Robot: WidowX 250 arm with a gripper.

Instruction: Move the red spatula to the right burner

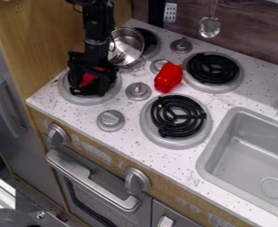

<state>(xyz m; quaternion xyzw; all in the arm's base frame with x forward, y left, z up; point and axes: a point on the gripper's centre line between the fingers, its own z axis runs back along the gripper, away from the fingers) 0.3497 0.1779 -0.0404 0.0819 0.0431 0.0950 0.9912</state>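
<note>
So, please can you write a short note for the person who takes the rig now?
Black claw: low over the front-left burner; grip not certain.
Red piece, probably the spatula: at the claw, partly hidden.
Done: nothing delivered to the right side.
Left: bring it right. Two black coil burners there, front and back; please confirm which. Glossy red toy pepper sits nearby.

counter (159,155) white, dark speckles | spatula (89,79) red | pepper (168,78) red | coils (195,116) black | sink (217,141) grey | panel (52,26) tan, wood-grained
</note>
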